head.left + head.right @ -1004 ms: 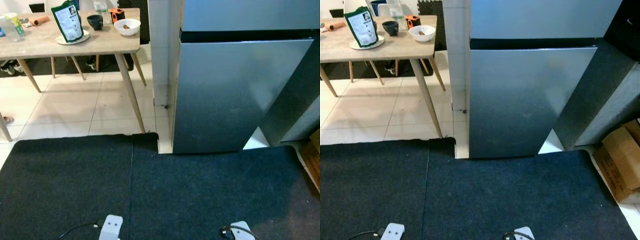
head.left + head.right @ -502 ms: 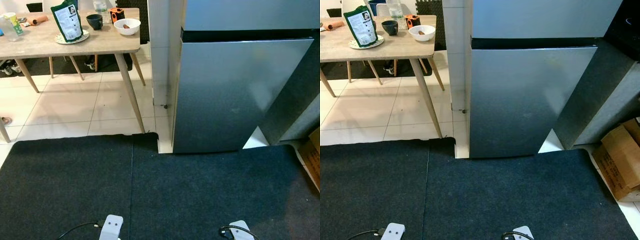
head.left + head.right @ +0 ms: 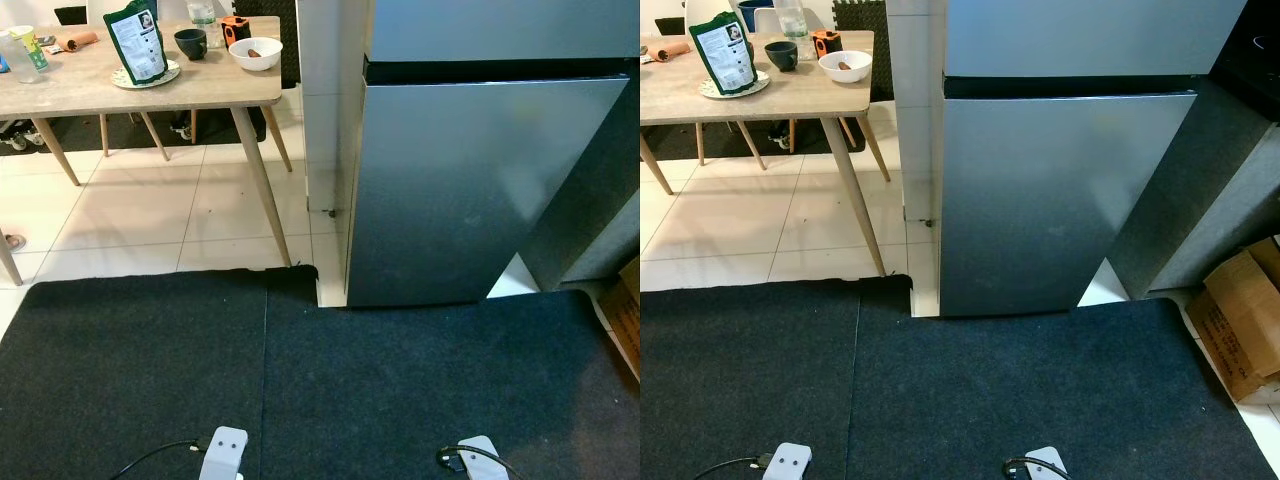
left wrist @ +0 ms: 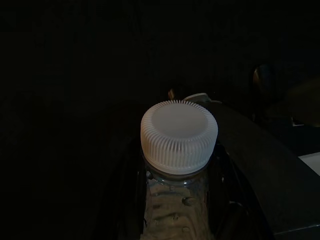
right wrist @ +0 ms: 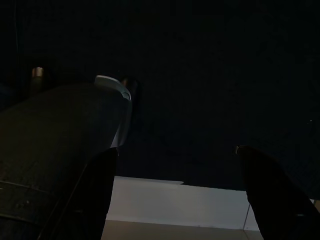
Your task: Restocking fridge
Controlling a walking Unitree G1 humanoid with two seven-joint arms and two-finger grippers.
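Nothing moved — bottle (image 4: 177, 165) clamped between left tool (image 4: 175, 200) fingers.

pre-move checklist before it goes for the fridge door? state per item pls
1. Bottle held in left gripper: ok, white cap on.
2. Right gripper free for the door: ok, fingers apart, nothing between them.
3. Fridge doors shut: ok, both closed.
4. Dark mat up to the fridge: ok, nothing lying on it.
5. Door handle: cannot tell.
6. Cardboard box beside the fridge: ok, off to the right.
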